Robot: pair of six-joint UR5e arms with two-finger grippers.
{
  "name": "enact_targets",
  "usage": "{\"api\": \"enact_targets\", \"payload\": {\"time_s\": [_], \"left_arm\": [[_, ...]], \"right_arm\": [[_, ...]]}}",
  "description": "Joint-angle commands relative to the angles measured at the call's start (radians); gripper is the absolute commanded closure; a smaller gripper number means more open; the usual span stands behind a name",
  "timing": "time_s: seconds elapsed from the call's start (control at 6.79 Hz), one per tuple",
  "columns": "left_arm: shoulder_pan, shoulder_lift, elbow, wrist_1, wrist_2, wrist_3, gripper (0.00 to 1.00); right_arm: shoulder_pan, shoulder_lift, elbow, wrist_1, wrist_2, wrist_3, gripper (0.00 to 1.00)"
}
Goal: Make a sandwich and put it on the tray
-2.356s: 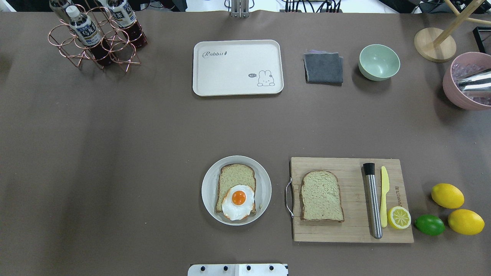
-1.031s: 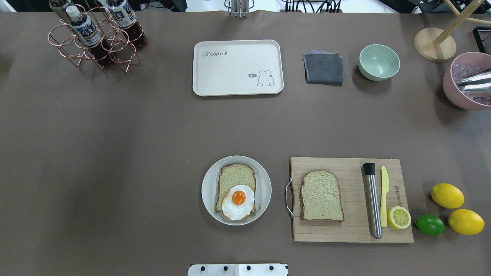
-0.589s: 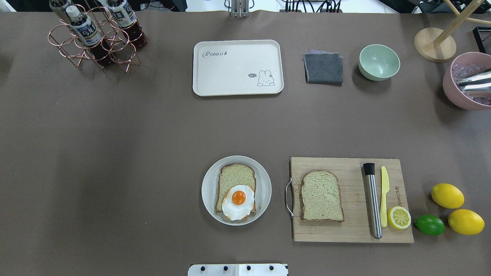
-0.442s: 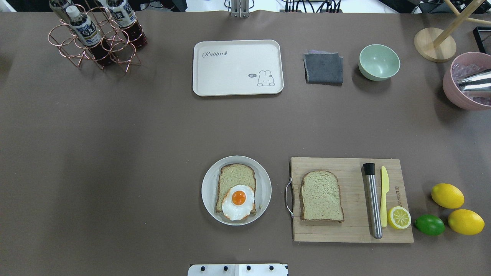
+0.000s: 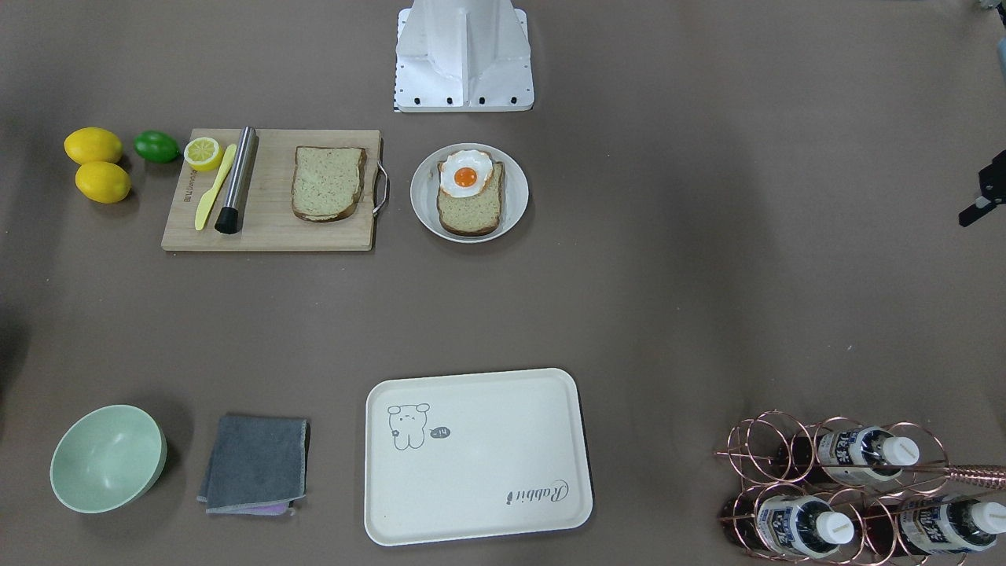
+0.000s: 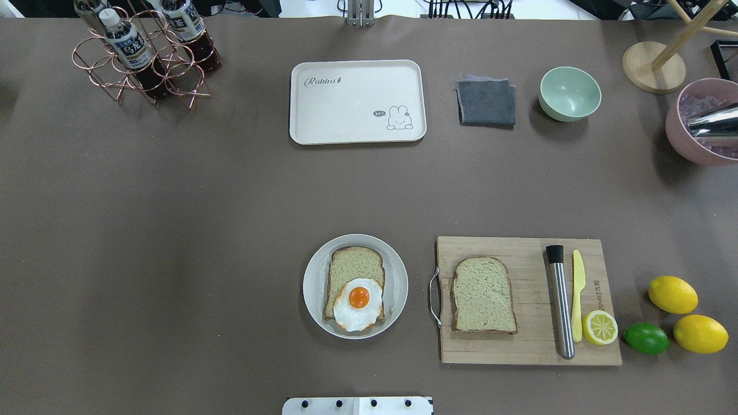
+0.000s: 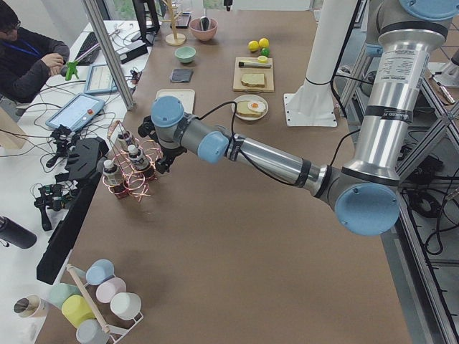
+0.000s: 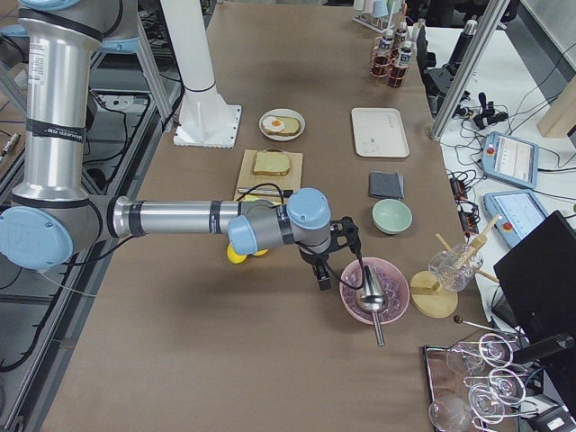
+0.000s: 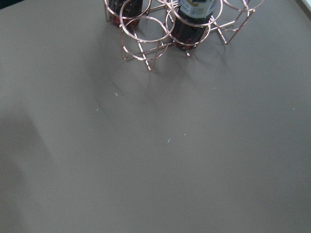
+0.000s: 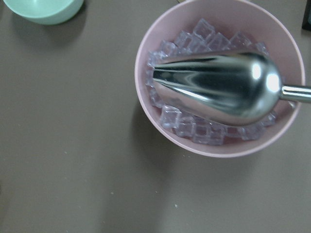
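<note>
One bread slice [image 6: 353, 264] lies on a round white plate [image 6: 312, 288] with the fried egg [image 6: 358, 304] on its near end. The second bread slice [image 6: 483, 295] lies on the wooden cutting board [image 6: 519, 253]. The cream tray [image 6: 357, 101] sits empty at the far middle; it also shows in the front-facing view [image 5: 487, 472]. My left gripper [image 7: 162, 161] hangs beside the bottle rack, far from the bread; it is open. My right gripper [image 8: 322, 274] hangs next to the pink bowl; it is open.
A copper rack with bottles [image 6: 141, 55] stands far left. A grey cloth [image 6: 487, 102] and a green bowl [image 6: 569, 92] lie right of the tray. A pink bowl of ice with a metal scoop [image 10: 218, 77] is far right. Muddler, yellow knife, lemon half, lemons and lime are near the board.
</note>
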Motion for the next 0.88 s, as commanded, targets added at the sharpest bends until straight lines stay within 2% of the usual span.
{"api": "enact_targets", "payload": {"time_s": [0.0, 0.15, 0.29, 0.59, 0.74], "left_arm": [[0.143, -0.027, -0.076, -0.008, 0.051, -0.241, 0.00], [0.233, -0.029, -0.122, -0.030, 0.130, -0.378, 0.00], [0.296, -0.032, -0.122, -0.105, 0.146, -0.521, 0.02], [0.386, -0.029, -0.122, -0.262, 0.154, -0.727, 0.02], [0.450, -0.031, -0.122, -0.308, 0.262, -0.808, 0.02]], "right_arm": [[-0.171, 0.009, 0.057, 0.150, -0.007, 0.333, 0.00], [-0.280, 0.015, 0.068, 0.287, -0.036, 0.564, 0.00], [-0.390, 0.016, 0.112, 0.371, -0.091, 0.764, 0.00], [-0.643, 0.023, 0.213, 0.370, -0.290, 1.089, 0.02], [-0.748, 0.024, 0.239, 0.370, -0.381, 1.214, 0.03]]}}
